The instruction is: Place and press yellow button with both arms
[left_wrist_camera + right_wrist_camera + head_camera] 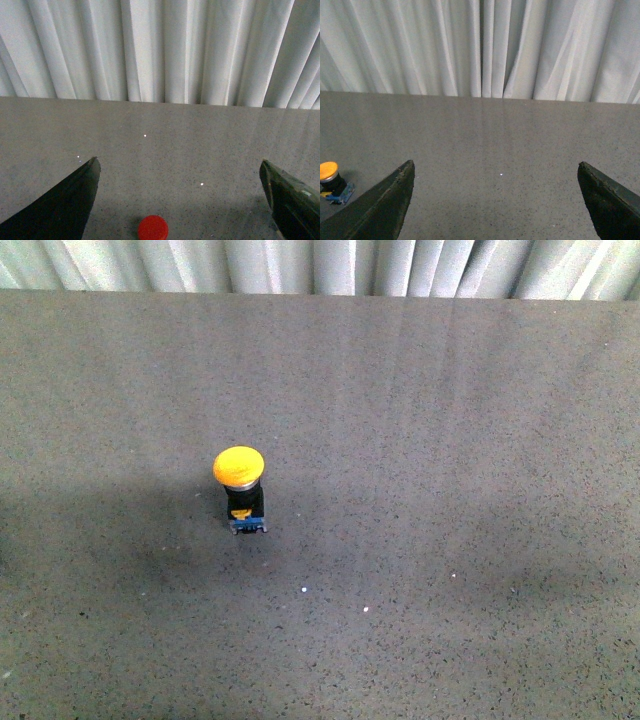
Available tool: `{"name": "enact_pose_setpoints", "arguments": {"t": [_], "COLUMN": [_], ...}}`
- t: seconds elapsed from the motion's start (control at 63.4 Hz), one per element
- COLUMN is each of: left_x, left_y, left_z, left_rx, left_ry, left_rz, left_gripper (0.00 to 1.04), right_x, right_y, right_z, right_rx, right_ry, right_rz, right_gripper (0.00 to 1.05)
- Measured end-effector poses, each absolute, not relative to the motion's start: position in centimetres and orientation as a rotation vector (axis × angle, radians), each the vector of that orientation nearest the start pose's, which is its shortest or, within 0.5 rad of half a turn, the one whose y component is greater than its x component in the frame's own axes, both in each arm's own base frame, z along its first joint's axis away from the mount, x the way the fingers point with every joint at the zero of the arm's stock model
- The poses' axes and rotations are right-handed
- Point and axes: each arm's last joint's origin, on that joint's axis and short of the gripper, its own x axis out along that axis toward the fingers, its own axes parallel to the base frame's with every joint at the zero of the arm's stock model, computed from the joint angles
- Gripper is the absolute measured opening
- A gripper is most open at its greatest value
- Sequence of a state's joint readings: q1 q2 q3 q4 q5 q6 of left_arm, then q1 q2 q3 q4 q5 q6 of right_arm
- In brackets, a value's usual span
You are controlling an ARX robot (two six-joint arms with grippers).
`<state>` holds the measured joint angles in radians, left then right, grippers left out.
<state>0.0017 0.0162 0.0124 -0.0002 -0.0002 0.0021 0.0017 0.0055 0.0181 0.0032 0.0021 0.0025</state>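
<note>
The yellow button stands upright on the grey table, left of the middle in the front view, with its yellow-orange cap up, black body and blue base. It also shows in the right wrist view, beyond the tip of one finger. My right gripper is open and empty, above bare table. My left gripper is open and empty. Neither arm shows in the front view.
A red round cap sits on the table between the left gripper's fingers, near the frame's lower edge. A white pleated curtain hangs along the table's far edge.
</note>
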Motion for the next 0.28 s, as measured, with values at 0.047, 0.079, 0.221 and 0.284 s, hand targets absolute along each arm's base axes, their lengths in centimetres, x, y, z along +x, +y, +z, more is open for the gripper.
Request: {"name": "enact_pose_setpoints", "arguments": {"t": [0.047,0.079,0.221,0.284], "left_x": [9.80,9.80,9.80,9.80], "left_y": [0.02,0.02,0.02,0.02], "left_z": [16.64,16.64,16.64,16.64], "left_rx": [0.002,0.002,0.002,0.002], "left_ry": [0.004,0.004,0.004,0.004], "left_rz": [0.002,0.002,0.002,0.002], "left_gripper": [0.96,0.95,0.96,0.96], "right_x": [9.69,9.69,9.69,9.69], "right_y": [0.01,0.01,0.01,0.01], "right_z": [16.96,16.96,16.96,16.96], "right_rx": [0.003,0.003,0.003,0.003], "right_ry": [-0.016,-0.016,-0.016,-0.016], "right_rz": [0.000,0.000,0.000,0.000], "right_gripper": [0.95,0.96,0.96,0.96]}}
